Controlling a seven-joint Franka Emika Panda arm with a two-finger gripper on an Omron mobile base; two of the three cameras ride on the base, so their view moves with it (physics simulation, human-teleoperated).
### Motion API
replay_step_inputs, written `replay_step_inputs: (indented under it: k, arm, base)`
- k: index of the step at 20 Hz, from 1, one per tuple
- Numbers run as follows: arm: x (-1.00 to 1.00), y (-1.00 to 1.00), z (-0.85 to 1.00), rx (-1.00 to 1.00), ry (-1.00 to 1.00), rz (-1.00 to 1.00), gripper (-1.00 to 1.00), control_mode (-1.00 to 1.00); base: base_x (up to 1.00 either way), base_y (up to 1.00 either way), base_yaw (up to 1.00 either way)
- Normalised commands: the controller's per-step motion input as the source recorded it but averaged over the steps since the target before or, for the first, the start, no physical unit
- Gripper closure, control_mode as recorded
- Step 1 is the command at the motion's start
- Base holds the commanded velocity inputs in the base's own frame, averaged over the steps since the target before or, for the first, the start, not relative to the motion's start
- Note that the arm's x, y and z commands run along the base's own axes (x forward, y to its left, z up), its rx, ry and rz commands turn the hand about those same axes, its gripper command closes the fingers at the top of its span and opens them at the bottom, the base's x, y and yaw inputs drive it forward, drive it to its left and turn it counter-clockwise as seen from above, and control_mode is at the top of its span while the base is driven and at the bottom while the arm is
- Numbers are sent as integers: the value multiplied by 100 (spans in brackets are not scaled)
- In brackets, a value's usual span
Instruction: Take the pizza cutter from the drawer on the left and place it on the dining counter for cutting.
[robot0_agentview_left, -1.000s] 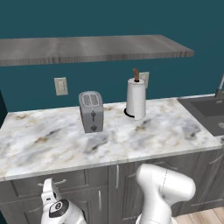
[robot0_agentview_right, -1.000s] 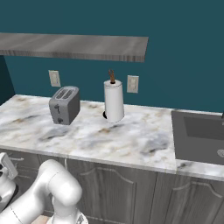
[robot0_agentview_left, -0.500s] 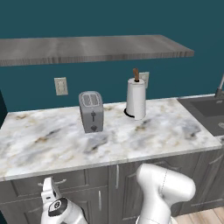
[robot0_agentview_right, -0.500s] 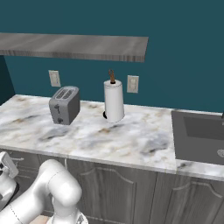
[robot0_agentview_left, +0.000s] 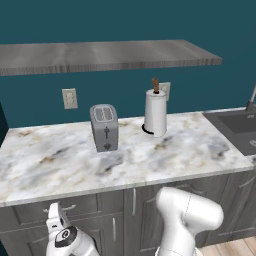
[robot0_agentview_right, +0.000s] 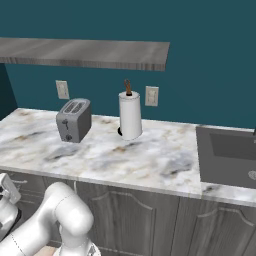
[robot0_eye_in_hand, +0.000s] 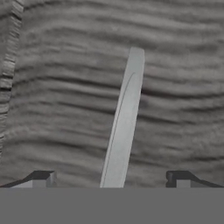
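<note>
In the left base view the tool (robot0_agentview_left: 55, 216) hangs low before the drawer (robot0_agentview_left: 75, 206) left of the toaster (robot0_agentview_left: 104, 127); in the hand view its 2 fingertips (robot0_eye_in_hand: 43, 178) stand spread astride the handle (robot0_eye_in_hand: 124, 122), lined up to pull; the pizza cutter is presumably inside.

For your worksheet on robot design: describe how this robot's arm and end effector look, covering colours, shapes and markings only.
The arm is glossy white, built from thick rounded tube-like links. Near the hand sits a dark round joint cap with a pale ring marking. The end effector has two small, dark, blocky finger tips with lighter grey faces. No cables can be seen.
</note>
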Motion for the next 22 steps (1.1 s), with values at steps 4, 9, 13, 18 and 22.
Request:
replay_step_inputs:
  k: [4,9,13,18,22]
  arm:
    - [0,0,0,0,0,0,-100,-100]
    - [0,0,0,0,0,0,100,-100]
    - [0,0,0,0,0,0,100,-100]
    - [0,0,0,0,0,0,100,-100]
    - [0,0,0,0,0,0,100,-100]
  base:
    - [0,0,0]
    - [0,0,0]
    - [0,0,0]
    - [0,0,0]
    - [0,0,0]
